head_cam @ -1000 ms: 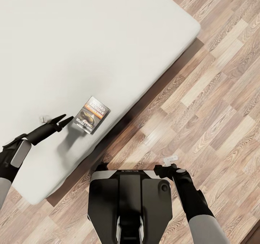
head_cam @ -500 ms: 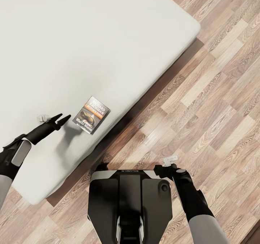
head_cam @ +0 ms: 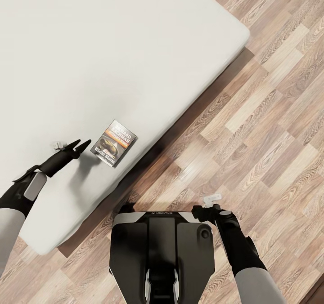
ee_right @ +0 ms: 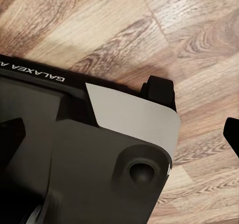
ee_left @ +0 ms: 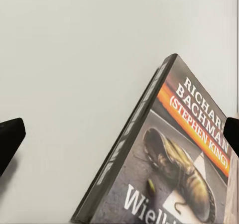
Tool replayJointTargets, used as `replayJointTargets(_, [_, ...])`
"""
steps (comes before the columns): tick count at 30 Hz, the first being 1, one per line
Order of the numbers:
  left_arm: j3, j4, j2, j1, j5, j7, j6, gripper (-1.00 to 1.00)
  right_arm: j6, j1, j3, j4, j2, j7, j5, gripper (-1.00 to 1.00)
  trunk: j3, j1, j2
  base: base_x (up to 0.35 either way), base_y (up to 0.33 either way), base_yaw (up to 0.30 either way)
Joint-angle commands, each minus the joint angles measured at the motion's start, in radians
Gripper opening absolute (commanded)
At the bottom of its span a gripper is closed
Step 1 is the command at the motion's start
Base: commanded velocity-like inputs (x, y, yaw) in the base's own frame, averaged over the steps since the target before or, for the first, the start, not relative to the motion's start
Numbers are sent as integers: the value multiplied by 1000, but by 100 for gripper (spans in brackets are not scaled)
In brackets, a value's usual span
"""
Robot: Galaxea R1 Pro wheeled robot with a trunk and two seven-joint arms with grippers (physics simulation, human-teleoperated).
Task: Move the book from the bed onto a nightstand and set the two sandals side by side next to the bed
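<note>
Now the left claw (head_cam: pixel 82 144) has edged closer to the book (head_cam: pixel 114 143), its fingers spread, tips just short of the near edge. The book lies flat on the bed (head_cam: pixel 135 47), near the mattress side. The right claw (head_cam: pixel 208 207) hangs spread beside the robot's base (head_cam: pixel 162 250). A grasp looks imminent.

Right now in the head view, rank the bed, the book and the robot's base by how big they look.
1. The bed, by far the largest.
2. The robot's base, though it sits nearer the camera.
3. The book, smallest.
</note>
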Motion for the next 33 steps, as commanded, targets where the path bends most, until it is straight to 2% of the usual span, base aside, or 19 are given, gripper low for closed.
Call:
replayJointTargets(1, [-1, 1, 0, -1, 5, -4, 0, 100, 3, 0, -4, -2, 1, 10, 11, 100, -1, 1, -2, 0, 0, 0])
replayJointTargets(16, [-7, 11, -65, -19, -2, -18, -5, 100, 3, 0, -4, -2, 1, 10, 11, 100, -1, 1, -2, 0, 0, 0])
replayJointTargets(23, [-7, 11, -77, -20, -4, -19, -5, 100, 1, 0, -4, -2, 1, 10, 11, 100, -1, 1, -2, 0, 0, 0])
replayJointTargets(33, [-8, 15, -79, -19, -6, -21, -7, 100, 1, 0, -4, -2, 1, 10, 11, 100, -2, 1, -2, 0, 0, 0])
